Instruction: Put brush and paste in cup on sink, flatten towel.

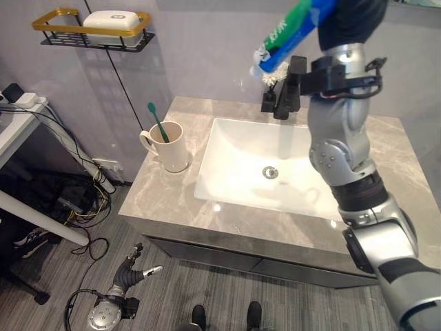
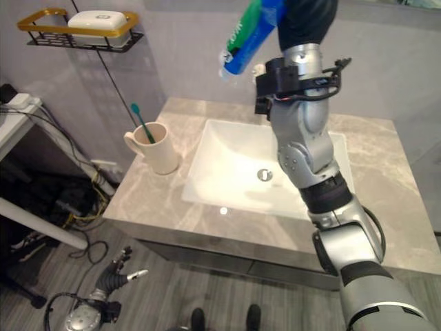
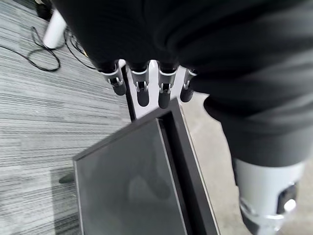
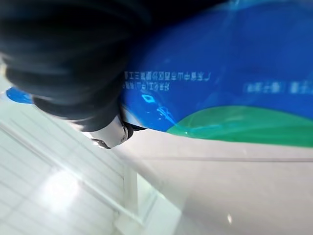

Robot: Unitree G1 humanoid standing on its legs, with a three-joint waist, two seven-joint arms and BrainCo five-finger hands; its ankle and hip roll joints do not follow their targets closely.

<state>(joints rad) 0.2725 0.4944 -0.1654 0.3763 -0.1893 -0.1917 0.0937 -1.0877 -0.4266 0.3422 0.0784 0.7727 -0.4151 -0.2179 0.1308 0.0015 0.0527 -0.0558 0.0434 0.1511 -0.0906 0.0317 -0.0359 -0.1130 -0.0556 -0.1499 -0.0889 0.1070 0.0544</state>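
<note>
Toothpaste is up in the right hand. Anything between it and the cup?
Nothing visible blocks it. The toothpaste tube is held high by the right hand above the faucet; the cup stands left of the basin, open top, only the green toothbrush inside.

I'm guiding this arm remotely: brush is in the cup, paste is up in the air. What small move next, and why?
Probably swing the right hand left and down toward the cup. It holds the toothpaste tube high near the faucet, off to the side of the cup, where the toothbrush already stands.
</note>
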